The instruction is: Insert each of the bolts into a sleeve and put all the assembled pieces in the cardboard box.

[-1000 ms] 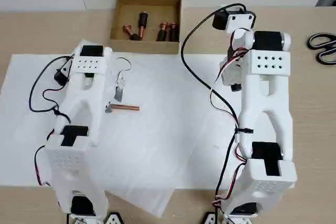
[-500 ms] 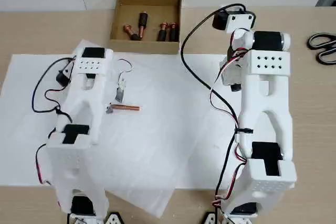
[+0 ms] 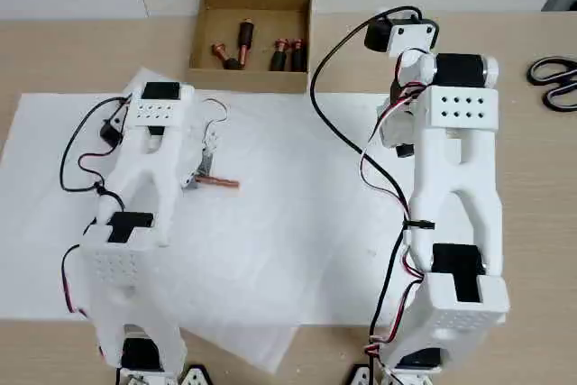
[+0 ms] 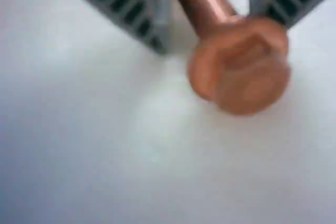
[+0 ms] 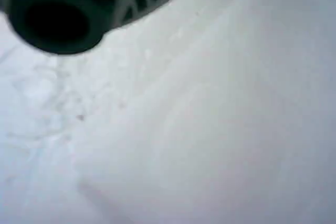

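Note:
A copper bolt (image 3: 219,183) lies on the white sheet (image 3: 297,223) left of centre. My left gripper (image 3: 202,171) is down at the bolt's head end. In the left wrist view the shaft runs between the ribbed fingers (image 4: 131,9), with the hex head of the bolt (image 4: 239,74) sticking out in front just above the sheet. My right gripper (image 3: 402,142) sits at the right side of the sheet, tucked under its arm, shut on a black sleeve (image 5: 55,22) whose open end faces the camera. The cardboard box (image 3: 203,33) stands at the back with several assembled pieces inside.
Black scissors (image 3: 554,78) lie on the wooden table at the far right. Cables loop beside both arms. The middle of the white sheet between the two arms is bare, and its near edge is folded.
My left gripper has narrowed onto the bolt, and the bolt has shifted slightly with its head end pulled in. The right arm has kept still.

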Controlling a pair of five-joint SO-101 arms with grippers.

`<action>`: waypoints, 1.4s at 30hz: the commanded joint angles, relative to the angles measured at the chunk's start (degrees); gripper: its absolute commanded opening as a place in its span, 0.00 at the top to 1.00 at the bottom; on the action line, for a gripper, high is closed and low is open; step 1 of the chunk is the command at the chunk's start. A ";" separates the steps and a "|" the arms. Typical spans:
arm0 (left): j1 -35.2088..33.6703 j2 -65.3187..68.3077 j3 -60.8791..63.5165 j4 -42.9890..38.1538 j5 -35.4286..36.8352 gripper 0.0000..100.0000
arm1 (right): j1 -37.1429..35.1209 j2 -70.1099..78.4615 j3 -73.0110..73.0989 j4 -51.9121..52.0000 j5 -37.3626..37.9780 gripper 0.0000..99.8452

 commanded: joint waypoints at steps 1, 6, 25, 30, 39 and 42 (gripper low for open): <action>-1.14 0.44 0.40 -0.62 0.26 0.99 | -0.04 -4.00 -2.20 0.75 0.35 1.00; -1.14 -0.09 -0.04 -0.53 -1.05 0.99 | -0.04 -4.00 -2.20 0.75 0.35 1.00; -1.58 -14.15 -17.71 12.48 -48.35 0.99 | -0.31 -14.02 -2.20 0.75 0.44 1.00; -1.14 -25.67 -11.74 12.48 -48.44 0.99 | -4.62 -24.13 0.53 0.75 0.35 1.00; -1.14 -45.19 -0.40 10.90 -48.26 0.99 | -8.40 -44.79 18.55 -1.71 0.62 1.00; -1.23 -50.20 0.48 8.88 -47.21 0.99 | -8.22 -49.19 25.05 -6.29 0.62 1.00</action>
